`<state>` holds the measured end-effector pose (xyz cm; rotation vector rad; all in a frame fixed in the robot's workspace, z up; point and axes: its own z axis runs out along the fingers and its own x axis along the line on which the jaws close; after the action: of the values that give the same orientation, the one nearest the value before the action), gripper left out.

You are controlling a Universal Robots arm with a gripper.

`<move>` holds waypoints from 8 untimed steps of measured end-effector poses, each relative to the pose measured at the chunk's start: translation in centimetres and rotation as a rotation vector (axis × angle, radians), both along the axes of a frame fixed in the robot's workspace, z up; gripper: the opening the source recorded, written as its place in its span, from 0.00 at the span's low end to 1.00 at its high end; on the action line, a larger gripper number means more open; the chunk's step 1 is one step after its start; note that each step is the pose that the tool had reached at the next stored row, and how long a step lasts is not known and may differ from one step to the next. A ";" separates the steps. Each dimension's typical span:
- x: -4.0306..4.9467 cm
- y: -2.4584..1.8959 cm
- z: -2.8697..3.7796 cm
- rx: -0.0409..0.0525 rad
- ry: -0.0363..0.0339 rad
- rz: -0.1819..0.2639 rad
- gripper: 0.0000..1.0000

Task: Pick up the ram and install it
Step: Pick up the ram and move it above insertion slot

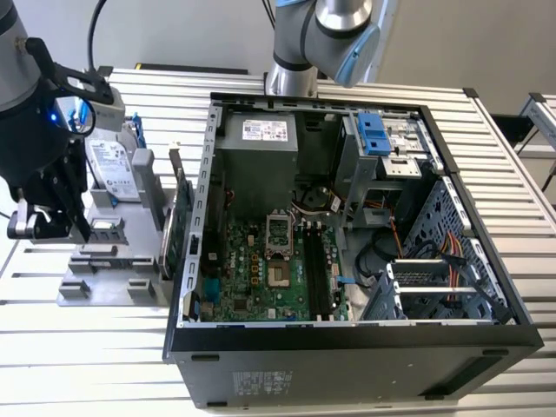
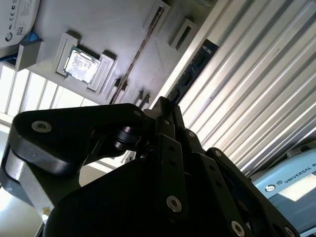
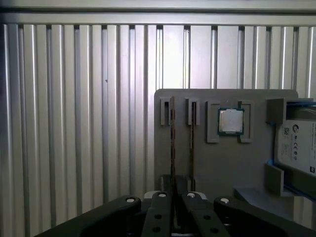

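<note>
The job is at the picking-up step. The gripper [image 3: 173, 186] is down low at the grey holder [image 3: 256, 163]. The holder sits on the ribbed metal table [image 3: 74, 123], at the exterior view's left of the open computer case [image 1: 347, 352]. The ram [image 3: 173, 143] is up above its empty slot at the side of the holder. In the first wrist view it runs straight into the middle of the gripper. The fingers [image 3: 164, 183] look squeezed together on the near end of the ram, so I think the gripper is holding it. The ram is already lifted out of its slot. Another thin card [image 3: 192, 140] stands just beside the ram. A square silver chip [image 3: 231, 121] and a hard drive [image 3: 298, 143] sit further along the holder. The ram is well apart from the long black slots [image 1: 318, 276] on the green board [image 1: 261, 278] inside the case. I think the next move needs a straight, careful path, so the ram does not rub the card beside it. It also needs a firm hold, so the ram does not tip.
</note>
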<state>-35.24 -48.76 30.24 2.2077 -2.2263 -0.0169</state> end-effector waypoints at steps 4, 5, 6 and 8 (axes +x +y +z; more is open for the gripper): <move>0.00 0.00 0.22 0.0001 -0.0001 0.000 0.00; 0.00 0.00 0.29 0.0000 0.0000 0.000 0.00; 0.00 0.00 0.34 0.0001 -0.0001 0.000 0.00; 0.00 0.00 0.46 0.0000 0.0000 0.000 0.00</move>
<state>-35.24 -48.76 30.70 2.2076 -2.2264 -0.0169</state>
